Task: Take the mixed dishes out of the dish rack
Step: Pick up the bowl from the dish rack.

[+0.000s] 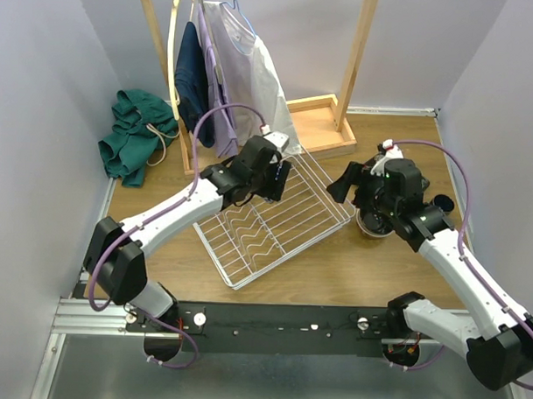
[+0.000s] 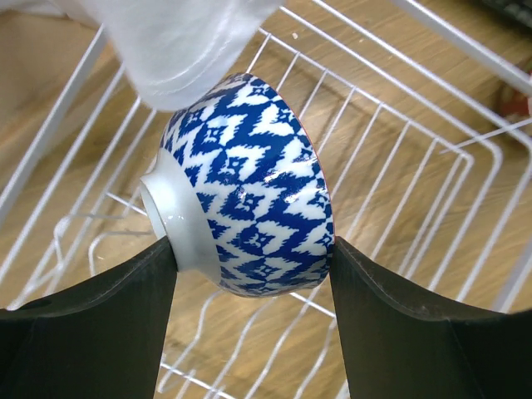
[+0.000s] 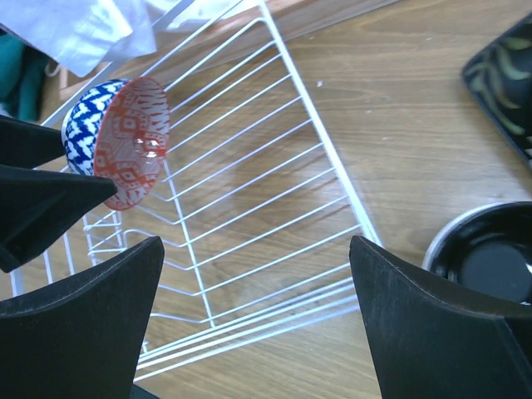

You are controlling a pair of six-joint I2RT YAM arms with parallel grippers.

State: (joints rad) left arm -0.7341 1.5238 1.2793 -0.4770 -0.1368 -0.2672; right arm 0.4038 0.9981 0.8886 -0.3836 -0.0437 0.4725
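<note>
A blue-and-white patterned bowl [image 2: 249,191] with a red patterned inside [image 3: 133,145] lies on its side in the air, over the far-left part of the white wire dish rack [image 1: 256,238]. My left gripper [image 2: 253,249] is shut on it, one finger against the foot and the other against the rim. My right gripper [image 3: 256,245] stands open with nothing between its fingers, above the rack's right rim [image 3: 320,125]. No dishes show on the visible rack wires below the bowl [image 2: 432,150].
On the table right of the rack sit a dark bowl [image 3: 490,262], a black plate with yellow marks [image 3: 507,75] and a small blue cup [image 1: 441,204]. Behind the rack stands a wooden clothes stand with hanging garments [image 1: 223,75]. A green cloth [image 1: 133,134] lies at far left.
</note>
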